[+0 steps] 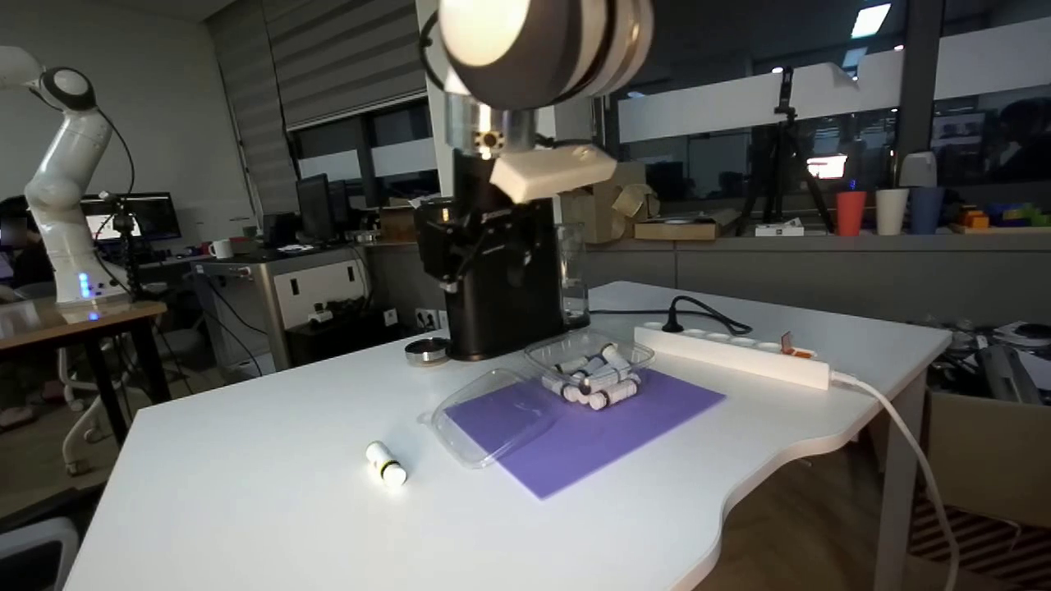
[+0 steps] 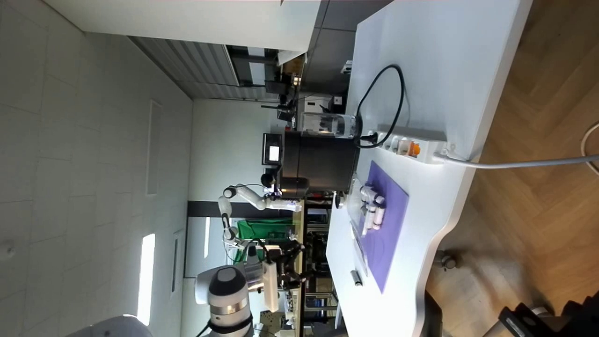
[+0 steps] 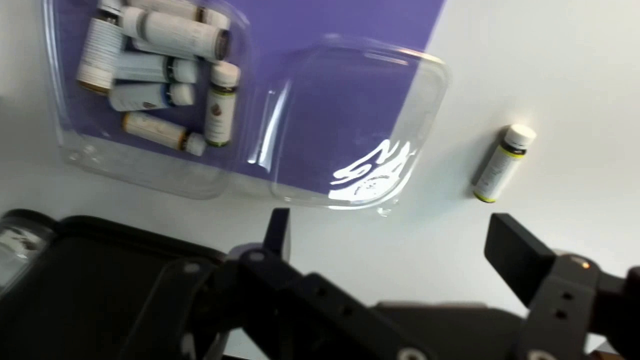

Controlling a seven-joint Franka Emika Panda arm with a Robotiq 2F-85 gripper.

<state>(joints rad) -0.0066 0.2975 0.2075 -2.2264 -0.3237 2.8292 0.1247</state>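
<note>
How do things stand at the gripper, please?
Gripper open, holding nothing. Lone bottle lying on its side. Clear lid between it and the tub.

Below the end effector [image 3: 390,235] spreads a white bench [image 1: 246,509], and lower a wooden floor [image 2: 529,201]; a ceiling light [image 2: 146,279] glows higher than it; dark windows [image 1: 714,49] stand behind it in an exterior view.

And it's the white table [image 1: 246,501] carrying a purple mat [image 1: 624,435], a capped vial [image 1: 383,461] on its side, a power strip [image 1: 731,355], a black cable [image 2: 401,91], a round tin [image 1: 425,353], a black appliance [image 1: 509,295], plus a clear tray [image 3: 145,172] and lid [image 3: 345,125] overlapping the mat's edge
</note>
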